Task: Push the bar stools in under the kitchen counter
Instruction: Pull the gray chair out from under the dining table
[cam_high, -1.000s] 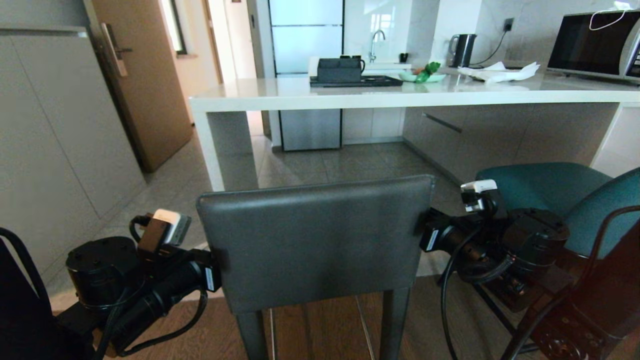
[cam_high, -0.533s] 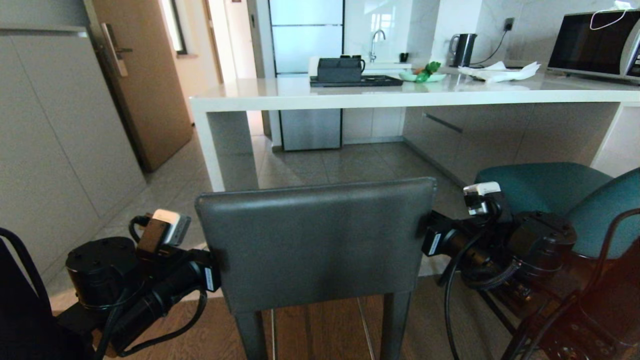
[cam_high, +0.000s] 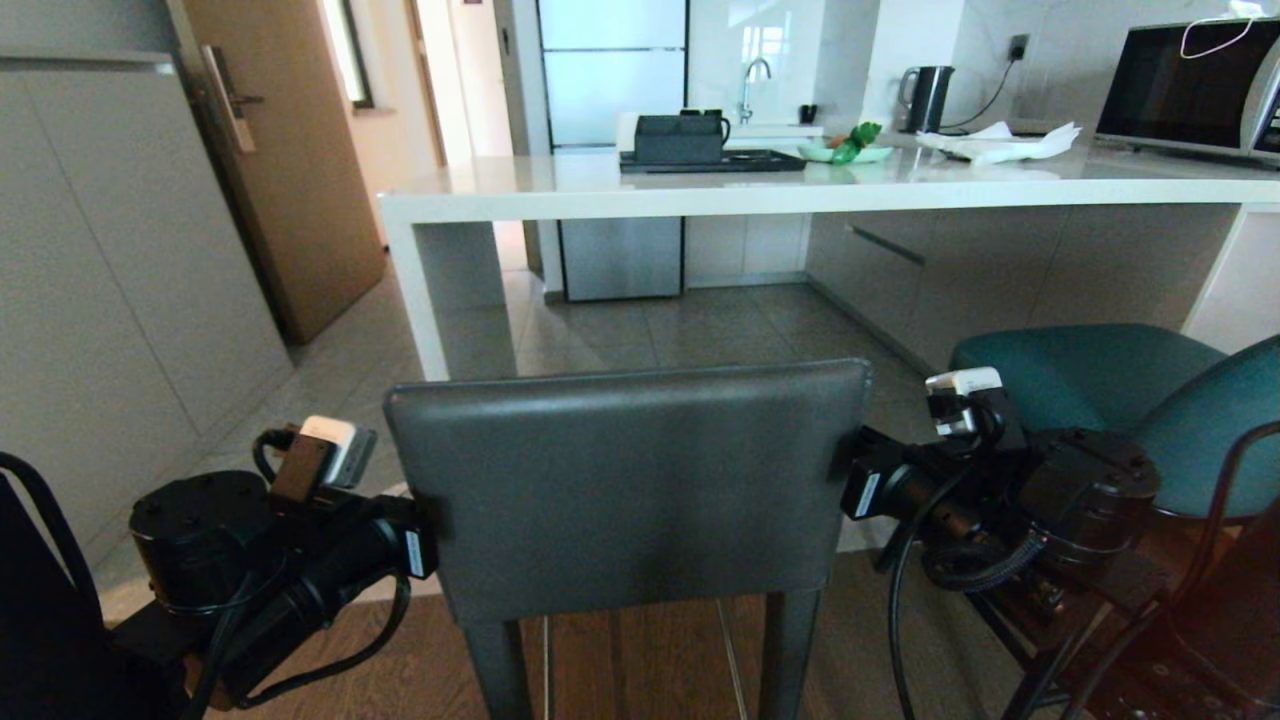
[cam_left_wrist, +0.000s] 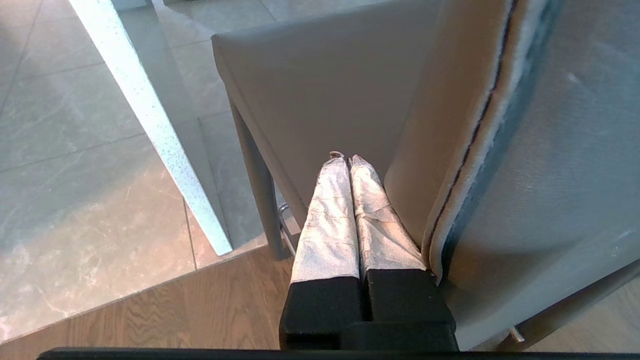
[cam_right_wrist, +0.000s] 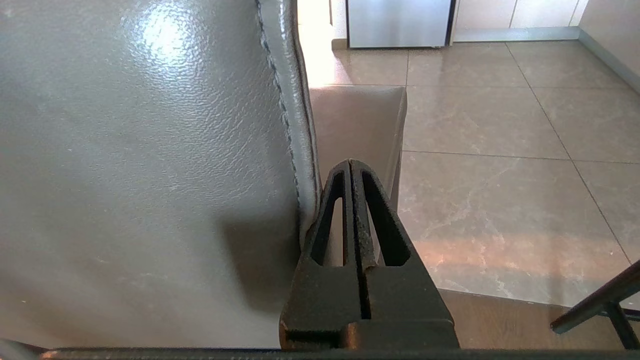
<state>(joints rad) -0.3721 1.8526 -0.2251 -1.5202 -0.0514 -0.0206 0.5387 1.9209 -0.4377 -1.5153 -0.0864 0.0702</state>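
1. Task barely started: grey stool (cam_high: 625, 490) stands well clear of the kitchen worktop (cam_high: 700, 190), its seat not under the slab; teal stool (cam_high: 1100, 390) at 3 o'clock is also out. Both left to push.
2. Left gripper (cam_left_wrist: 345, 165): fingers pressed together, empty, lying alongside the backrest's left edge.
3. Right gripper (cam_right_wrist: 352, 170): fingers closed, empty, against the backrest's right edge. Backrest sits between the two grippers.

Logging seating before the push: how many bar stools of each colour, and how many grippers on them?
Dark grey stool: 1
Teal stool: 1
Grippers beside the grey backrest: 2, left gripper and right gripper, both shut
Total: 4
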